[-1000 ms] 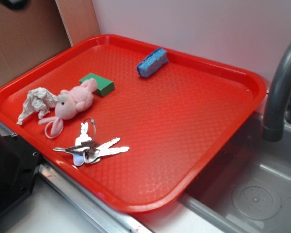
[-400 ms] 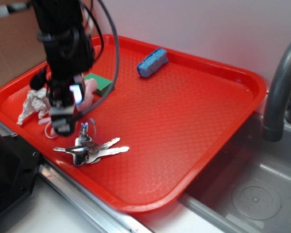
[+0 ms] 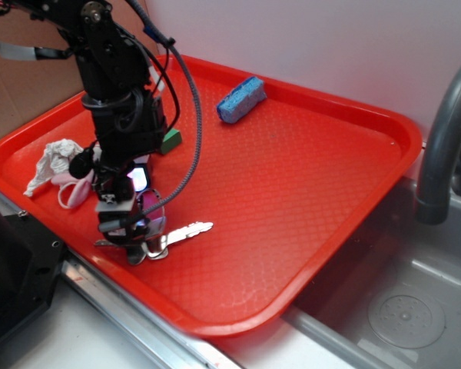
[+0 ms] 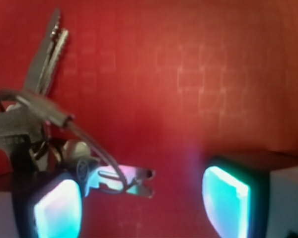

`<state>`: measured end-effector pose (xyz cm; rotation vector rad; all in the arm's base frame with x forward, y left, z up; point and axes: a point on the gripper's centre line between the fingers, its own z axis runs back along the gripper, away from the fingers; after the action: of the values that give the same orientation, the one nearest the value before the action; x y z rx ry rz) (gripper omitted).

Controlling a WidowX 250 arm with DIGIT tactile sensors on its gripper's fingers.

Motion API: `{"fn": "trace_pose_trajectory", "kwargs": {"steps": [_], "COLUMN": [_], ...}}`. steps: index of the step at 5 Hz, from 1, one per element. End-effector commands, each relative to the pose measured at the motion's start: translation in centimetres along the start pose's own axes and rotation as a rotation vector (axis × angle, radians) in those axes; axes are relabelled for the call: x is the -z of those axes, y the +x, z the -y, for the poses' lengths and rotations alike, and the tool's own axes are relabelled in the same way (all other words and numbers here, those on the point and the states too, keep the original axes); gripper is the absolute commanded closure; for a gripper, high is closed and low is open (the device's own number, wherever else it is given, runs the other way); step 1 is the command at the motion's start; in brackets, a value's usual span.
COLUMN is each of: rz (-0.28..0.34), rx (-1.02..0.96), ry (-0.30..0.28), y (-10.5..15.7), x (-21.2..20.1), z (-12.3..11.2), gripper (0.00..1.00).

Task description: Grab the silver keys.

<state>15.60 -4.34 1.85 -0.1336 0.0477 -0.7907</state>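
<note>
Your claw [image 3: 133, 240], released and lowered over the silver keys [image 4: 44, 124] at the red tray's [image 3: 307, 200] near edge, brackets only part of the bunch. Approach stage; next, centre it, then clench.

Bunch of shiny silver metal keys [image 3: 171, 237] on a thin wire ring [image 4: 64, 121].
It lies flat near the near-left edge, one blade pointing right.

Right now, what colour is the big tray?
Red, with a fine waffle texture. The tray shows best in the exterior view.
</note>
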Motion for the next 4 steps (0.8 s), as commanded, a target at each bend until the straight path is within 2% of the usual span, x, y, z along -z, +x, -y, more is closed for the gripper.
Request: {"fn": "trace_pose_trajectory", "kwargs": {"steps": [1, 2, 3, 4], "rz": [0.054, 0.122, 0.157, 0.202], "rx": [0.098, 0.154, 0.174, 0.207], "ry": [-0.016, -0.033, -0.007, -0.010], "y": [0.8, 0.7, 0.8, 1.1], "x": [-1.3, -3.5, -5.3, -6.1], "z": [3.0, 3.5, 2.5, 1.1], "gripper": [0.00, 0.00, 0.00, 0.00]}}
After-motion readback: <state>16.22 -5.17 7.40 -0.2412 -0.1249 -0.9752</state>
